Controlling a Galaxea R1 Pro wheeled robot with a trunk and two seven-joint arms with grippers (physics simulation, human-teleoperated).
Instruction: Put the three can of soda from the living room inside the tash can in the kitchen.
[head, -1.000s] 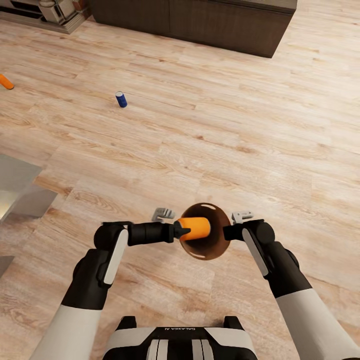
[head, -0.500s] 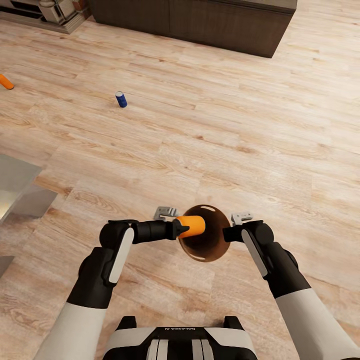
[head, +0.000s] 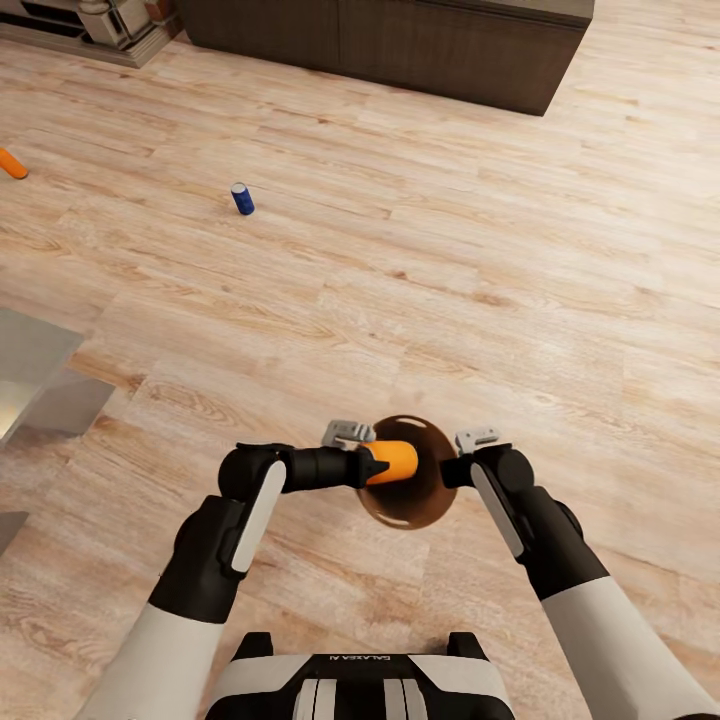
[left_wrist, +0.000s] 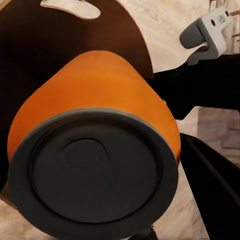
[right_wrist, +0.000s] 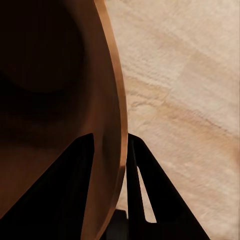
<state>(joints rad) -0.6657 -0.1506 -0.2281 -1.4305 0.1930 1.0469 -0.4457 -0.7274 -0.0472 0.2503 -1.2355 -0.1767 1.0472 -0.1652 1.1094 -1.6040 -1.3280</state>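
My left gripper (head: 372, 465) is shut on a bright orange can of soda (head: 395, 461), holding it sideways over the open mouth of the copper-brown trash can (head: 410, 500). In the left wrist view the can's dark end (left_wrist: 92, 172) is close up, with the bin's dark inside (left_wrist: 55, 45) behind it. My right gripper (head: 452, 470) is shut on the bin's rim (right_wrist: 111, 125), one finger (right_wrist: 60, 200) inside and one outside. A dark blue can (head: 241, 198) stands on the wood floor far ahead to the left. Another orange can (head: 12, 163) lies at the far left edge.
A long dark brown low cabinet (head: 400, 40) runs across the back. A grey low table (head: 35, 375) juts in at the left. Light wood plank floor (head: 500, 250) spreads between me and the cabinet.
Both arms and the bin have drawn slightly closer to my body. The left elbow has swung right, and the orange can stays over the bin's mouth.
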